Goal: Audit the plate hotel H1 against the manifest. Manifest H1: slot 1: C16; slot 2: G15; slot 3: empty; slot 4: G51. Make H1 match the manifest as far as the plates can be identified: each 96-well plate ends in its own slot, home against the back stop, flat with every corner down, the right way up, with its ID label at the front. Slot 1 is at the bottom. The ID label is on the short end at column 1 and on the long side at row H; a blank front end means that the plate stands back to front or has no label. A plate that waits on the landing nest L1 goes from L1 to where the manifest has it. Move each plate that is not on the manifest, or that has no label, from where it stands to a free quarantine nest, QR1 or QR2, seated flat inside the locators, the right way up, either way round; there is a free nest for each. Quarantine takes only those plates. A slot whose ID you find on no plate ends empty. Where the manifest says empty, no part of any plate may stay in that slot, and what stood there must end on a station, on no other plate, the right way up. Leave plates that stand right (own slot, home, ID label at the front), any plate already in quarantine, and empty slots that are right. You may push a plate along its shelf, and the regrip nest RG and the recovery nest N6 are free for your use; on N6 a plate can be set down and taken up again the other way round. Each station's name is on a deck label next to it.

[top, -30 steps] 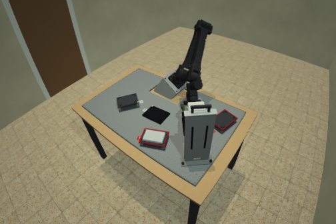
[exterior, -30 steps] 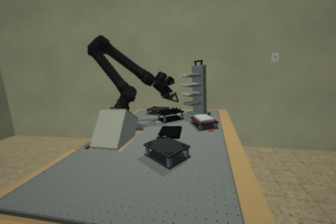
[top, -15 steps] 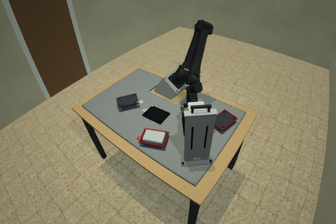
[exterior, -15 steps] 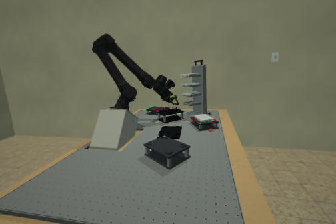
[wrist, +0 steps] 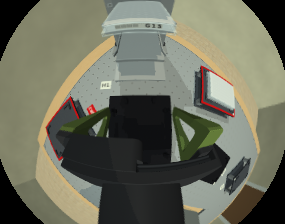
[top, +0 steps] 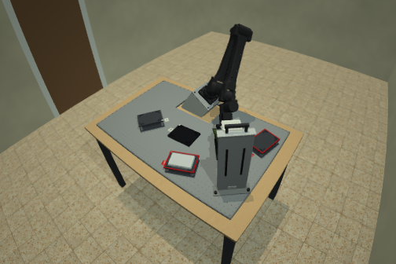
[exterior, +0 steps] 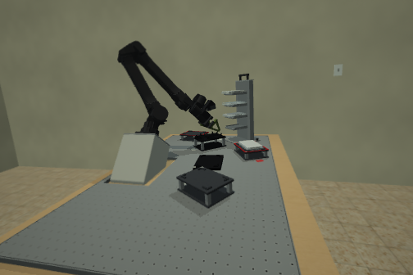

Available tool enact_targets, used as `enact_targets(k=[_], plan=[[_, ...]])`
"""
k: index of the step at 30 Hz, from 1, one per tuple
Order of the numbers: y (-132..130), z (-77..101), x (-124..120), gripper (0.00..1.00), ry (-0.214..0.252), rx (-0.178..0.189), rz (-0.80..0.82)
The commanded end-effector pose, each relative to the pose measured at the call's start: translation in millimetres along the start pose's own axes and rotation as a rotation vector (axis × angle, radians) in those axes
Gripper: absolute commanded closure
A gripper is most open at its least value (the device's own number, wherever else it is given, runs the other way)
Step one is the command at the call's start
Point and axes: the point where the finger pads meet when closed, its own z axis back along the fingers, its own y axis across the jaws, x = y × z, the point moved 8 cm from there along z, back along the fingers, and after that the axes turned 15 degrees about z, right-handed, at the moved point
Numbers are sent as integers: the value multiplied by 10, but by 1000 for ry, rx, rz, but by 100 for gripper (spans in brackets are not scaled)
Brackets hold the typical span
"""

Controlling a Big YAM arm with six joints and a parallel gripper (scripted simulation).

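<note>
grey perforated tabletop [exterior: 123, 227] carries the plate hotel, its four shelves facing the arm, each seemingly with a pale plate. before it stands a black raised nest [exterior: 210, 139], apparently bare, with the gripper [exterior: 214, 126] hovering just above, jaws spread wide and holding nothing. a white 96-well plate [exterior: 250, 144] sits in a red-rimmed quarantine nest. such plates are likely light, rigid, slick plastic; best pinched across the side walls.
</note>
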Motion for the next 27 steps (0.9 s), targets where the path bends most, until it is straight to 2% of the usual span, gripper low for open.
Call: enact_targets(k=[1,11,12,27], plan=[[-18,-84,344,0,-73,1,17],[-60,-175,437,0,-74,-4,21],[-23,-145,330,0,-50,3,12],[-23,-145,330,0,-50,3,12]])
